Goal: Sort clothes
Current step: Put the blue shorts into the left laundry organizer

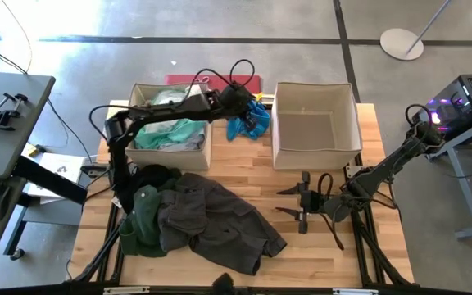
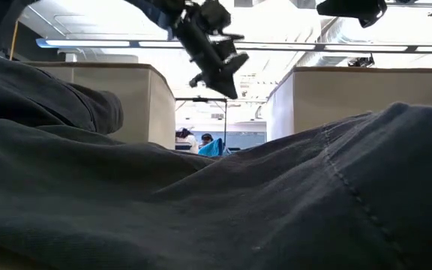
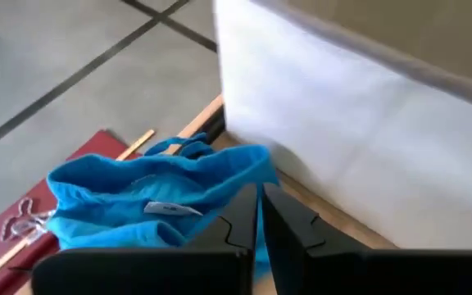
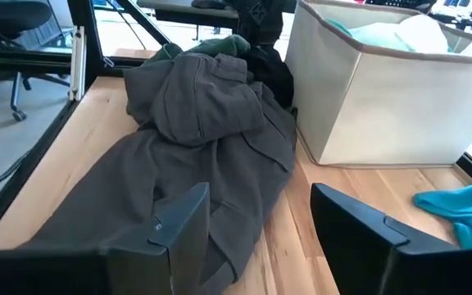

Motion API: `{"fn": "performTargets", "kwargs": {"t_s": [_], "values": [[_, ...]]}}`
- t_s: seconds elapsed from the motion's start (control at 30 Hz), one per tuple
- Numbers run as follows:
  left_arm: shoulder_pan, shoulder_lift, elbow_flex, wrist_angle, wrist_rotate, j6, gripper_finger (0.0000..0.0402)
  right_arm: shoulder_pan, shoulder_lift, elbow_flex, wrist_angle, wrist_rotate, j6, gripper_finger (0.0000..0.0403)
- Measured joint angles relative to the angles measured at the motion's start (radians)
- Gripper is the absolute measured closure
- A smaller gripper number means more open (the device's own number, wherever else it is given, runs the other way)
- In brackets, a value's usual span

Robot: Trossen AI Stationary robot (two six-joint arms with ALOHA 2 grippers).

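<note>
A bright blue garment [image 1: 248,123] lies crumpled on the table's far part, between the two beige bins; it also shows in the left wrist view [image 3: 154,201] and the low view [image 2: 210,146]. My left gripper [image 1: 251,104] hangs above it, shut and empty [image 3: 259,201], with nothing hanging from it in the low view [image 2: 220,64]. A charcoal garment [image 1: 211,221], a dark green one [image 1: 142,217] and a black one [image 1: 156,174] lie heaped on the table's near left. My right gripper [image 1: 301,201] rests open and empty at the near right [image 4: 256,238], facing the heap.
The left bin [image 1: 138,94] holds teal and white clothes [image 1: 170,127]. The right bin [image 1: 357,123] shows only its bare inside. A red flat thing [image 1: 183,80] lies beyond the table's far edge. Bare wood shows around my right gripper.
</note>
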Motion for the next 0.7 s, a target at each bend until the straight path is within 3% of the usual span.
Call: {"fn": "performTargets", "kwargs": {"t_s": [0.3,0.5,0.7], "values": [[0.054,0.171,0.0,0.035,-0.01,-0.079,0.0281,0.0,0.0,0.0,-0.044,0.0,0.044,0.0202],[0.073,0.237,0.0,0.047,-0.114,-0.087,0.0207,0.0,0.0,0.0,-0.042,0.0,0.042,0.0202],[0.063,0.242,0.0,0.067,-0.132,-0.087,0.017,0.0,0.0,0.0,-0.042,0.0,0.043,0.0202]]}}
